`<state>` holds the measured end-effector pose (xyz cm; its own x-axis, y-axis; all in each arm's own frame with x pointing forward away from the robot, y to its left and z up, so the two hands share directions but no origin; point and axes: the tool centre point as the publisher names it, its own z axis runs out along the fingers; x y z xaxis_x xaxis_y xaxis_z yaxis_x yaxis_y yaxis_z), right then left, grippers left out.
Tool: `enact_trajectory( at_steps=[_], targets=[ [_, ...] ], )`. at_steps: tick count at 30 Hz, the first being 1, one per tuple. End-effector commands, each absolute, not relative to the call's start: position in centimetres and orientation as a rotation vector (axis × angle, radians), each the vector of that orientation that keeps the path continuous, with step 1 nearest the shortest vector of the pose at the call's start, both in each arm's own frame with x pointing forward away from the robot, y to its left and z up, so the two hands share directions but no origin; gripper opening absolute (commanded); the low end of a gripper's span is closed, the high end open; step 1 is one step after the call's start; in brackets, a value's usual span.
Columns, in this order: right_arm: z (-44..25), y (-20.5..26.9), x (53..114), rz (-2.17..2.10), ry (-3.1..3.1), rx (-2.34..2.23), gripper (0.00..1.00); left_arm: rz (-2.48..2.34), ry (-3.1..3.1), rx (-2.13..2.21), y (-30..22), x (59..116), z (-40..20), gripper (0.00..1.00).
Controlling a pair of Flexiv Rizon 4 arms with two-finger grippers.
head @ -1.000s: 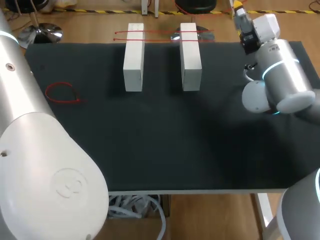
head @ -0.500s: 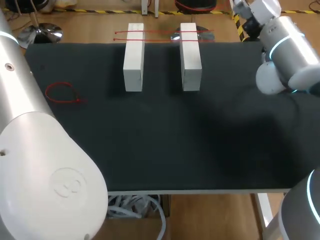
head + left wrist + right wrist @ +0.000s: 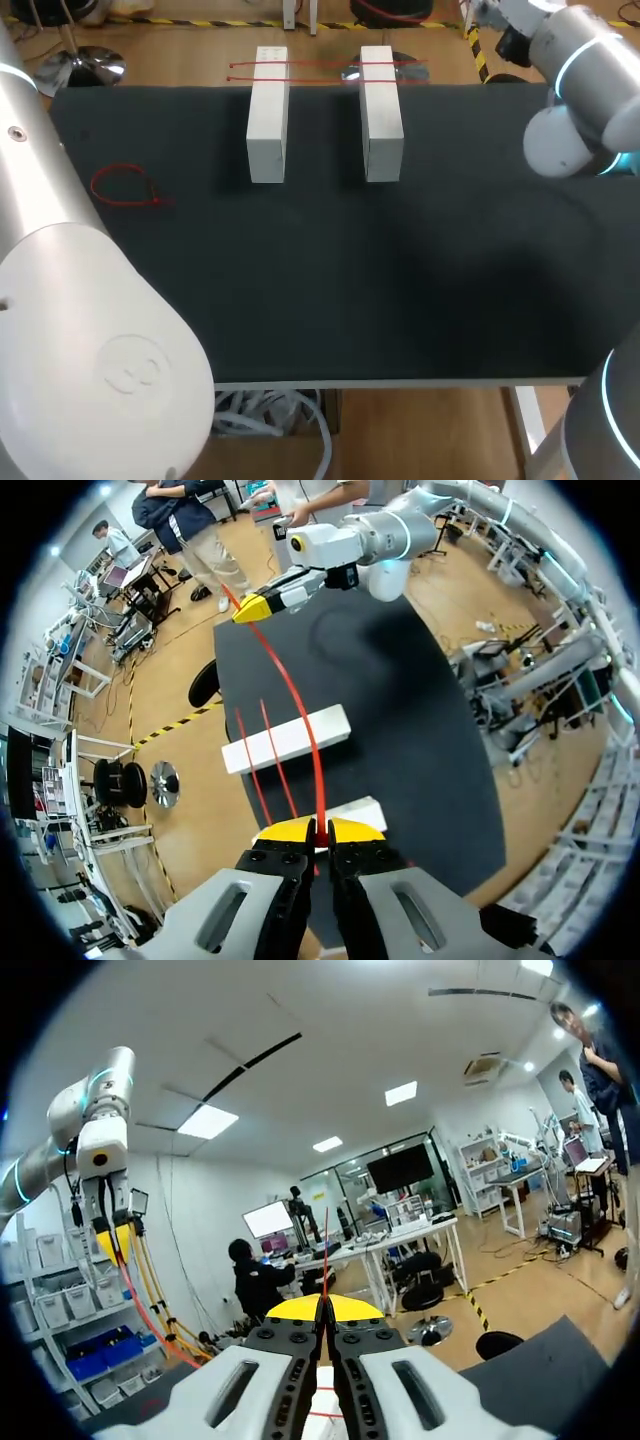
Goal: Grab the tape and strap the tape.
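A black table (image 3: 330, 300) lies under two robot arms. The left arm (image 3: 80, 330) is the bulkiest thing in the head view, and the right arm (image 3: 580, 90) stands opposite it, past the blocks. Ahead of the left gripper (image 3: 321, 830), two white blocks (image 3: 285, 740) lie side by side, the nearer one just beyond its fingertips.

A thin red tape (image 3: 316, 780) runs from between the left gripper's pressed-together tips, up over the blocks, to the right gripper (image 3: 322, 1308). Its tips pinch the tape too, so each holds an end and the span hangs in the air between them.

Two more red strands (image 3: 320, 68) rest across the blocks. A red loop (image 3: 125, 186) lies on the table, well apart from both grippers.

The tape looks light, limp and narrow, and likely to sag or slip. It seems best gripped near its ends and kept gently taut.
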<state>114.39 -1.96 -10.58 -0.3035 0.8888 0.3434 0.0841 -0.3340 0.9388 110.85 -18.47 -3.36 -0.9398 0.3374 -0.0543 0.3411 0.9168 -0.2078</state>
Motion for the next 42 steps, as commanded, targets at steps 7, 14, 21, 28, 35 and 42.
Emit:
enact_trajectory(
  at_steps=[7,14,21,28,35,42],
  targets=[
    [-10.0,-1.9,114.0,1.612,1.344,1.408,0.0,-0.33,3.063,0.541,-18.5,110.9,-3.2,0.0],
    [-8.3,-0.2,114.0,1.157,1.657,1.101,0.0,-0.33,3.063,0.541,-18.5,110.9,-3.2,0.0],
    [-7.2,2.8,113.6,0.9,1.823,0.938,0.0,-0.33,3.063,0.541,-18.5,110.9,-3.2,0.0],
    [-7.1,4.4,112.8,0.618,1.934,0.77,0.0,-0.33,3.063,0.541,-18.5,110.9,-3.2,0.0],
    [-6.0,7.2,112.9,0.464,1.985,0.504,0.0,-0.33,3.063,0.541,-18.5,110.9,-3.2,0.0],
    [-6.3,8.7,112.3,0.405,2.013,0.406,0.0,-0.33,3.063,0.541,-18.5,110.9,-3.2,0.0]
  ],
)
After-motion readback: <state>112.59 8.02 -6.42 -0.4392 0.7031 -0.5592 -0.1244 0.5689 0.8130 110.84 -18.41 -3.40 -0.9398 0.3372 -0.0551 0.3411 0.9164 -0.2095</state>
